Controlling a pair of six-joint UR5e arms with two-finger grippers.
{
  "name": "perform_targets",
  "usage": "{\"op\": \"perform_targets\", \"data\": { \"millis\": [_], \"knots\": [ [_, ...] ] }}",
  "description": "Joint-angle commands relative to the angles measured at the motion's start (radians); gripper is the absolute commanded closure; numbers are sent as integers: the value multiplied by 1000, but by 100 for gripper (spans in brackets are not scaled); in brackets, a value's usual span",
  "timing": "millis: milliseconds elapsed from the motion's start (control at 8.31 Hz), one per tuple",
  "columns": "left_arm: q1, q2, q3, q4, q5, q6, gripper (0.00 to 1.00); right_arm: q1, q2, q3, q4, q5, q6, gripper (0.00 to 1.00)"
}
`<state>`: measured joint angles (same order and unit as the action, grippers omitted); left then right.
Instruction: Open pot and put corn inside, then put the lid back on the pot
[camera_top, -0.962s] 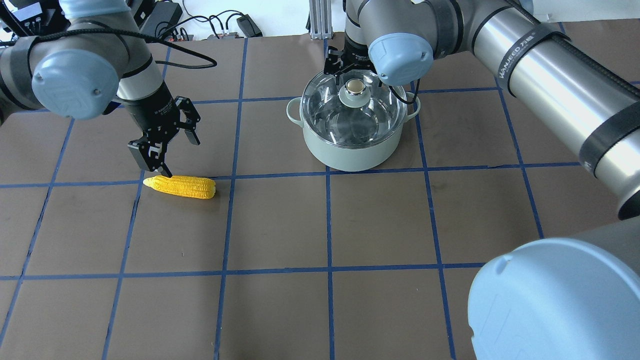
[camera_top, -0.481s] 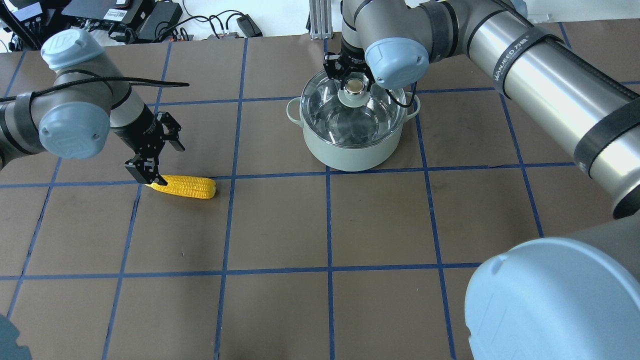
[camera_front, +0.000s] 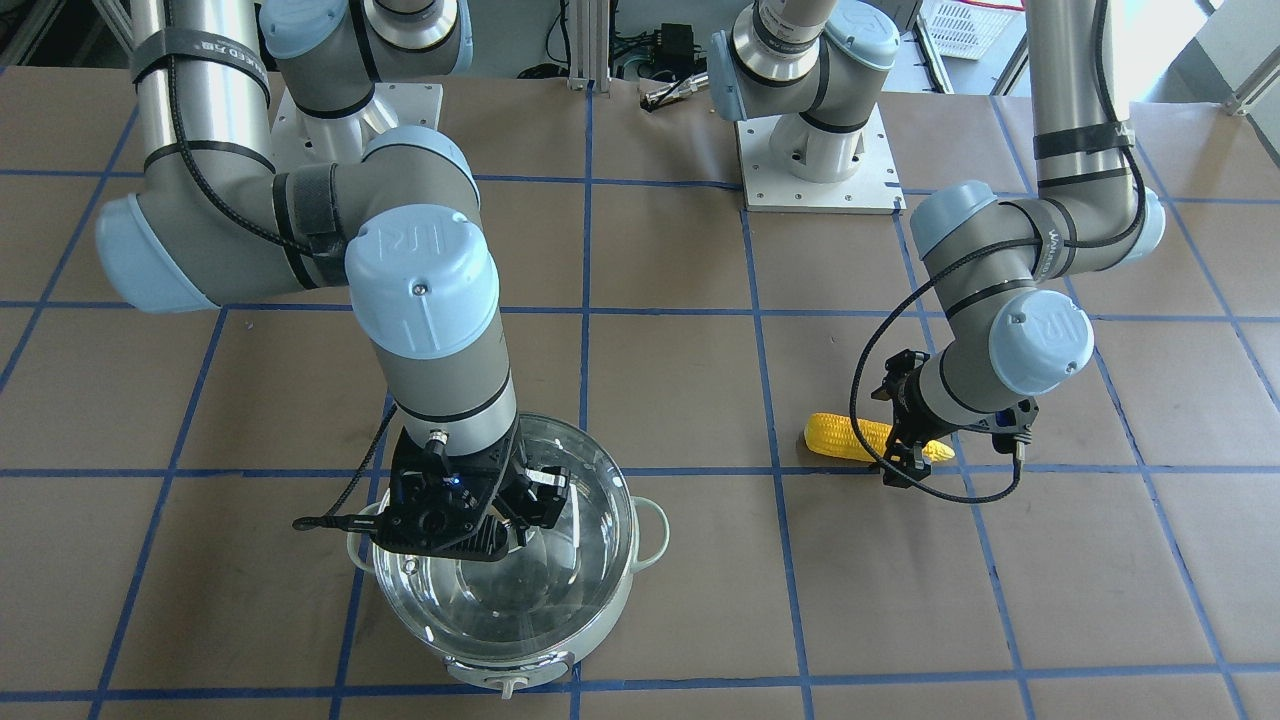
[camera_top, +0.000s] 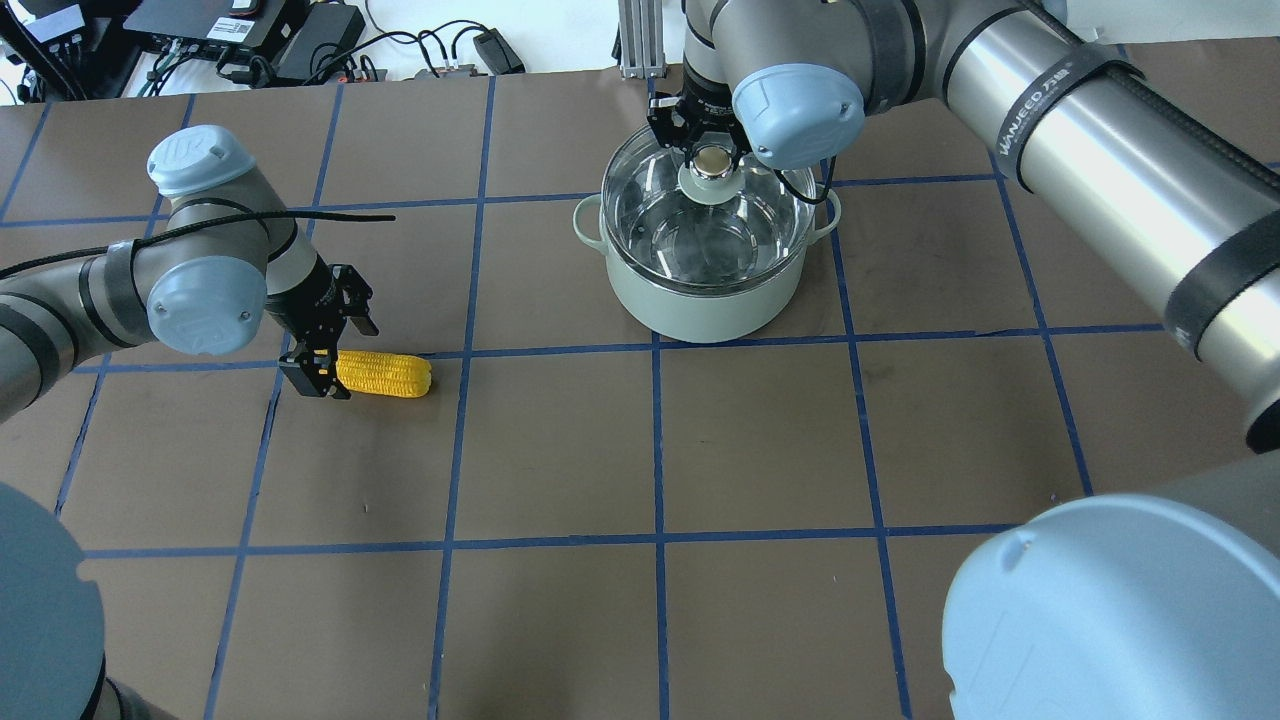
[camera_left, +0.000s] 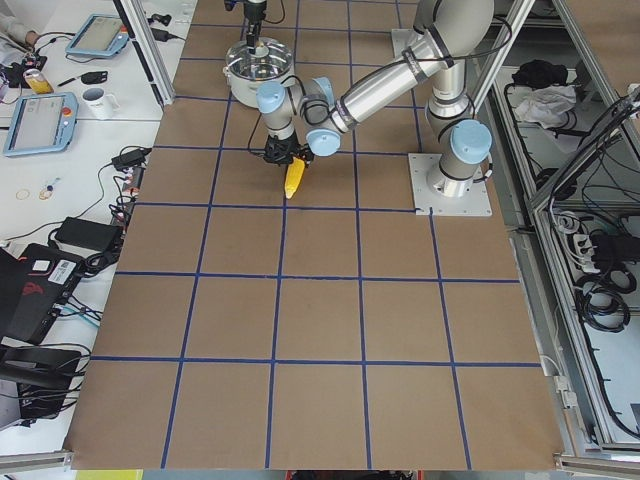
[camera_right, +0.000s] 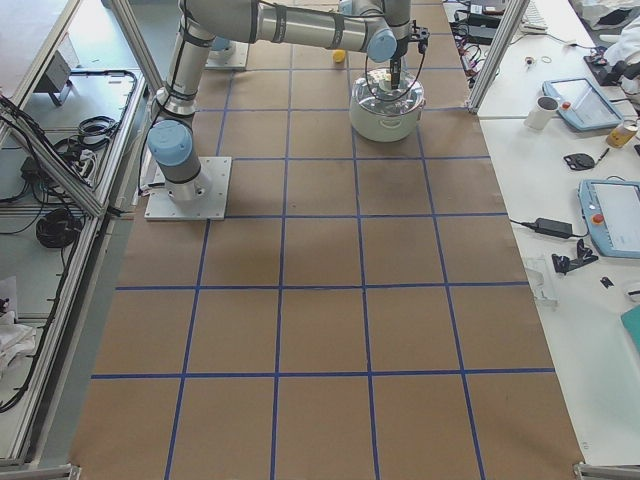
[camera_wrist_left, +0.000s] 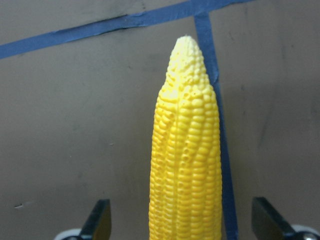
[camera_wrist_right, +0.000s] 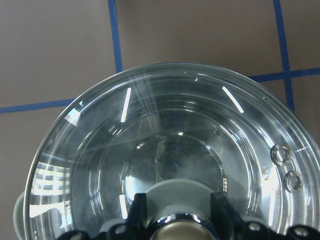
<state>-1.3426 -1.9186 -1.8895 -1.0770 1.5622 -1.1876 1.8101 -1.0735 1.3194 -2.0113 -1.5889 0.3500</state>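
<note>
Left fingers (camera_top: 315, 378): open above corn's middle; it may slip.
Right fingers (camera_top: 712, 148): around knob (camera_top: 712, 163), grip unclear; lid (camera_top: 680, 225) may fall.

Robotics lab, tape-gridded table (camera_top: 760, 440), teach pendants (camera_right: 612, 215), cable bundles (camera_left: 598, 300)

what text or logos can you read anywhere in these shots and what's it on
"WANJEED", then characters too small to read: black strap on the right arm.
No readable logo: right arm's blue joint cap.
Corn, pot, lid: no text visible.
</note>
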Motion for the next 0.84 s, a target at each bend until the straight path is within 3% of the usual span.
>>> {"op": "perform_targets", "data": {
  "millis": [0, 361, 481, 602, 722],
  "knots": [
    [0, -43, -6, 57, 13, -16, 0, -9, -90, -2, 28, -5, -37, 61],
    [0, -48, -5, 49, 27, -12, 0, -92, -300, 55, 225, 13, -106, 64],
    [0, -48, -3, 45, 24, -7, 43, -112, -374, 107, 232, 10, -124, 64],
    [0, -46, -5, 26, 22, -6, 78, -115, -441, 156, 247, 6, -129, 64],
    [0, -49, -3, -10, 22, -7, 87, -115, -497, 187, 267, 3, -129, 64]
  ]
}}
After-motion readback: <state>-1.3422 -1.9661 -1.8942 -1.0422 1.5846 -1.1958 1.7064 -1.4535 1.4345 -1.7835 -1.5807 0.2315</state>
